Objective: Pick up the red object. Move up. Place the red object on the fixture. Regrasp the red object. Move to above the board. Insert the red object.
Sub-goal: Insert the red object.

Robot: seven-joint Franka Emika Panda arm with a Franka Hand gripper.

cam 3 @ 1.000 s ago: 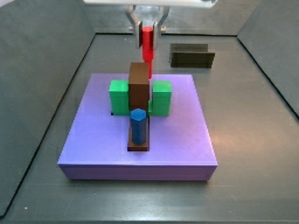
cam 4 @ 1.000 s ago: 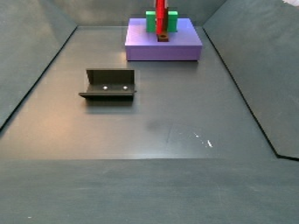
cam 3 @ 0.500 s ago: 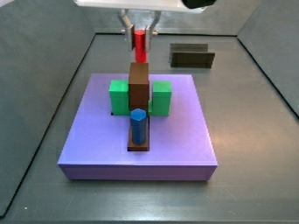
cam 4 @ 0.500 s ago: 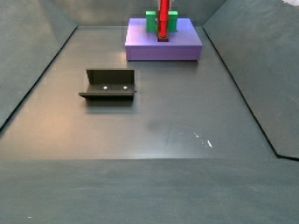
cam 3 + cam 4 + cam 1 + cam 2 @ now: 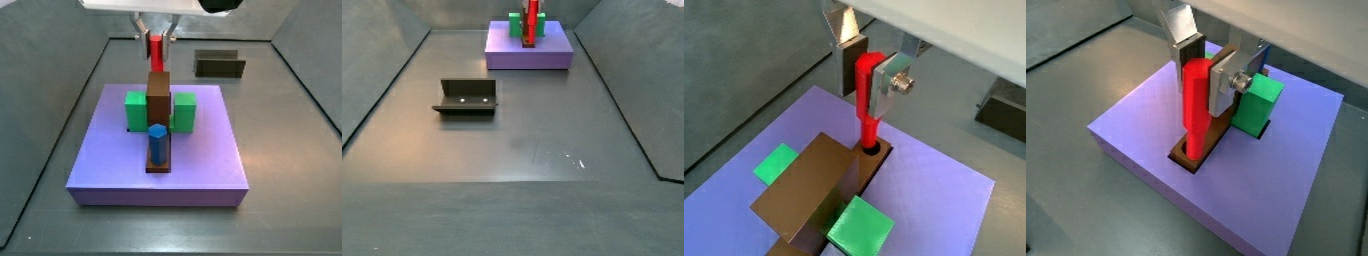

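My gripper is shut on the red object, a slim red peg held upright between the silver fingers. It stands over the board, a lavender slab. The peg's lower tip meets a dark hole at the end of the brown bar. In a wrist view the gripper holds the peg beside a green block. In a side view the gripper and peg are behind the brown bar. The fixture stands empty on the floor.
Two green blocks flank the brown bar on the board. A blue peg stands upright at the bar's near end. The fixture sits right of the board's far side. Grey walls enclose the floor.
The gripper with the red peg has shifted a little sideways over the board, closer to the brown bar's far end. Nothing else moved.
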